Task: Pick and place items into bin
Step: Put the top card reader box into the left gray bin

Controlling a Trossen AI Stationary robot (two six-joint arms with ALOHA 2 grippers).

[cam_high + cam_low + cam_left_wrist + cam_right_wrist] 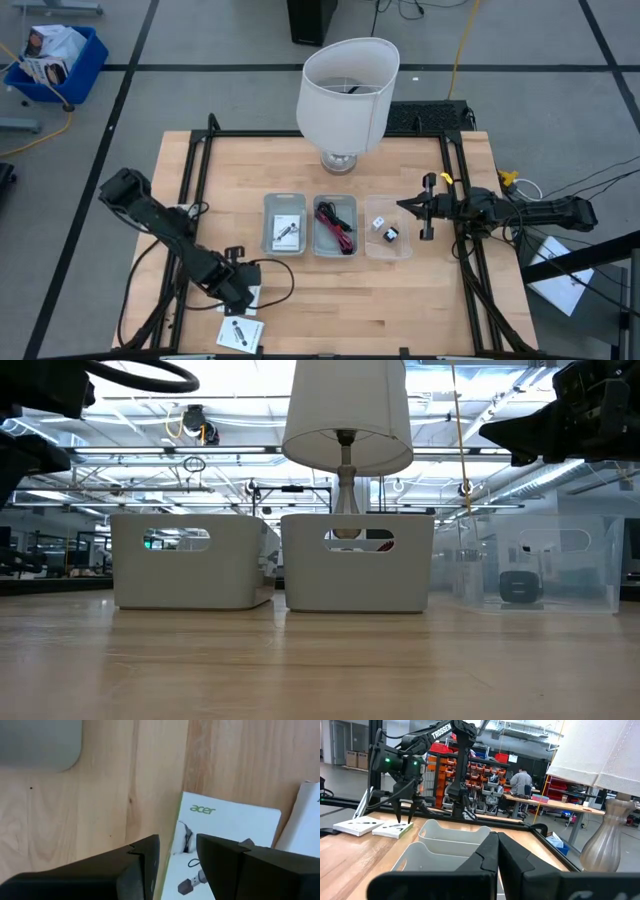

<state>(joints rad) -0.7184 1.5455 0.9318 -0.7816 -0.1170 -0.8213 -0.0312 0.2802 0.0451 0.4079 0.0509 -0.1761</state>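
Note:
My left gripper (243,289) (177,845) is open and points down over a white square packet (255,298) (225,835) near the table's near left edge. One finger stands beside the packet's edge, the other over its face. A second packet (240,334) (305,815) lies flat closer to the near edge. A third packet (286,231) lies in the left grey bin (268,205). Red and black cables (335,226) lie in the middle bin. Tiny blocks (389,235) sit in the clear bin (404,250). My right gripper (402,206) (497,842) is shut and hovers just right of the clear bin. My left gripper comes at the packet from above with its open fingers (402,817) on either side of the packet's edge (176,827). Whether the fingertips touch the packet I cannot tell.
A big white lampshade on a silver base (345,90) stands behind the bins at the far side. Black frame rails (200,170) run along the table's left and right sides. Bare wood (380,310) lies in front of the bins. A person sits far off in the room (522,780).

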